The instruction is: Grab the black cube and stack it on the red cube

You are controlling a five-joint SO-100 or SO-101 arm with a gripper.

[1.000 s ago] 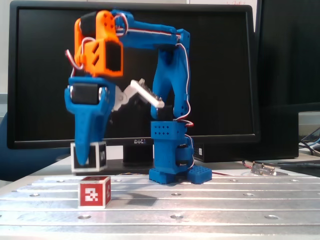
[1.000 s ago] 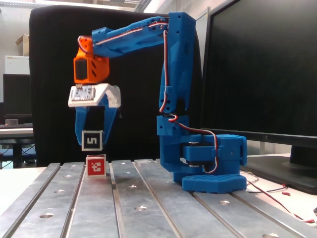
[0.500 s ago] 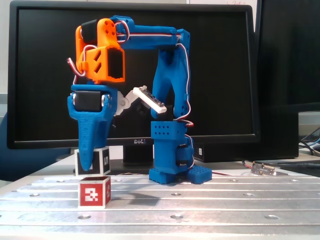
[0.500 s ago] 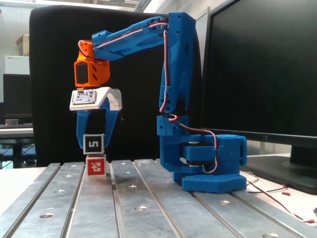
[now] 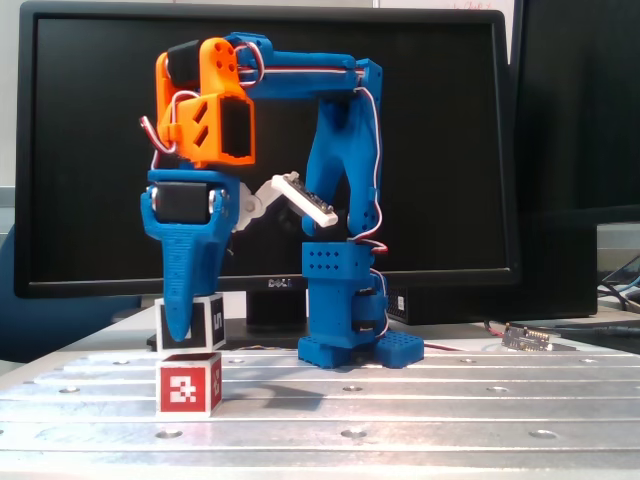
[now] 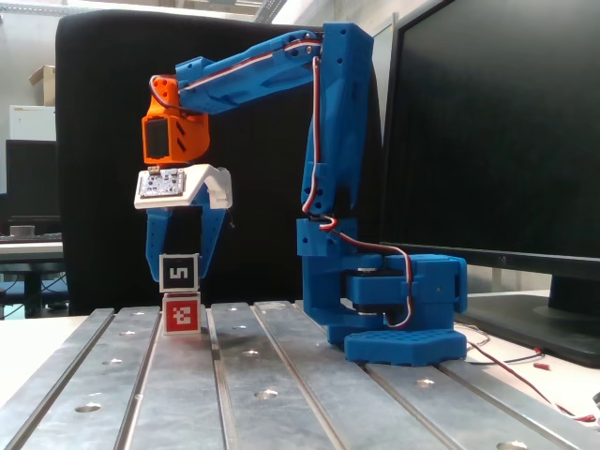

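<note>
Now our blue two-finger gripper (image 6: 180,274), clamped on the small black "5" cube (image 6: 179,273), holds it just above the small red pixel-patterned cube (image 6: 181,314) at six o'clock; release seems next.

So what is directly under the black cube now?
The red cube sits directly under the black cube, held between the fingers. The cubes do not touch yet.

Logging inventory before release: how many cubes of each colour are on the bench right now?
Black cube, held in the jaws directly over the red one: 1
Red cube, on the slotted metal table: 1
Total: 2 cubes
</note>
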